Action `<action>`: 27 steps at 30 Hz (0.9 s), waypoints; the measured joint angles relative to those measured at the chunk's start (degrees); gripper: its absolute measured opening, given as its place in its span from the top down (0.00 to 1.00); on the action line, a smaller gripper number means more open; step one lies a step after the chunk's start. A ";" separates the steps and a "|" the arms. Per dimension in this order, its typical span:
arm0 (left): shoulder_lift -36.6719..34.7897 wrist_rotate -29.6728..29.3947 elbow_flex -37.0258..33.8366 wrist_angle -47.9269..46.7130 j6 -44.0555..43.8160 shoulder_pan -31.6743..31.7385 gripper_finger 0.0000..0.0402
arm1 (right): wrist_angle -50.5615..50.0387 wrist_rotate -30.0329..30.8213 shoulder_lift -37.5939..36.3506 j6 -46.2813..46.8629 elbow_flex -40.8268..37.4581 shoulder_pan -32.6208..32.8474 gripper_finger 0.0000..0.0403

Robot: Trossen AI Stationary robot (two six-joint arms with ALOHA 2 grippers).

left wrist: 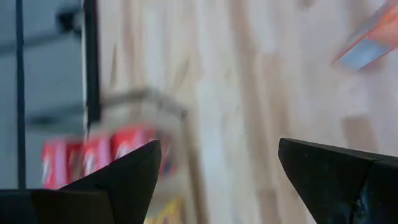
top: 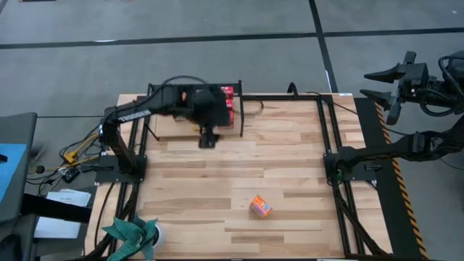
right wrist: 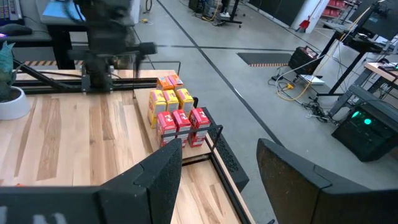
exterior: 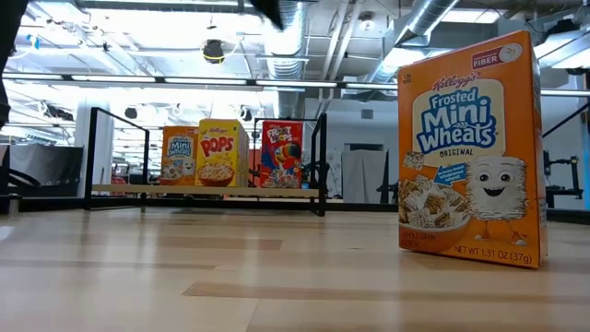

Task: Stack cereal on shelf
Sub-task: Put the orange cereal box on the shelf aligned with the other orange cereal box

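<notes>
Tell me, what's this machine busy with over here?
It is putting little cereal boxes on a low shelf. Several boxes already stand on it in rows. The left gripper hangs open and empty beside the shelf. One orange Mini-Wheats box waits alone on the table. The right gripper is parked off the table's edge, open too.

grey concrete floor (top: 217, 58) with dark seams surrounds the table; exposed silver ducts (exterior: 304, 28) and strip lights (exterior: 166, 81) overhead; black desks (right wrist: 379, 74) with cables (right wrist: 305, 93) nearby.
</notes>
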 joint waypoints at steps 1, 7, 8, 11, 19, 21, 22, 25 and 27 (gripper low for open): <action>0.01 0.01 0.00 1.90 -0.20 -1.82 0.21 | 0.00 0.00 -0.01 -0.01 0.00 0.02 0.42; 2.28 -2.01 0.07 15.06 1.36 -11.82 0.21 | 0.00 -0.02 -0.02 0.00 0.00 0.01 0.42; 2.83 -3.09 -0.01 16.73 1.57 -13.16 0.21 | 0.00 -0.04 -0.02 0.00 -0.01 0.01 0.42; 4.88 -4.54 0.07 23.99 1.84 -16.00 0.21 | 0.00 -0.09 -0.02 0.02 0.00 0.00 0.42; 12.43 -1.58 0.02 30.30 1.88 -18.41 0.21 | 0.02 -0.26 -0.02 1.78 -0.02 0.02 0.42; 14.26 -0.73 0.02 30.87 1.94 -18.69 0.21 | 0.00 -0.26 -0.02 2.03 0.00 0.00 0.42; 14.79 0.02 0.02 31.22 2.00 -18.84 0.21 | 0.01 -0.26 -0.02 2.02 -0.01 0.00 0.42; 16.86 2.23 0.18 33.99 2.05 -19.20 0.21 | 0.00 -0.27 -0.02 2.03 -0.02 0.02 0.42; 17.52 3.50 -0.03 33.03 2.01 -19.72 0.21 | 0.02 -0.31 -0.01 2.03 -0.02 0.02 0.42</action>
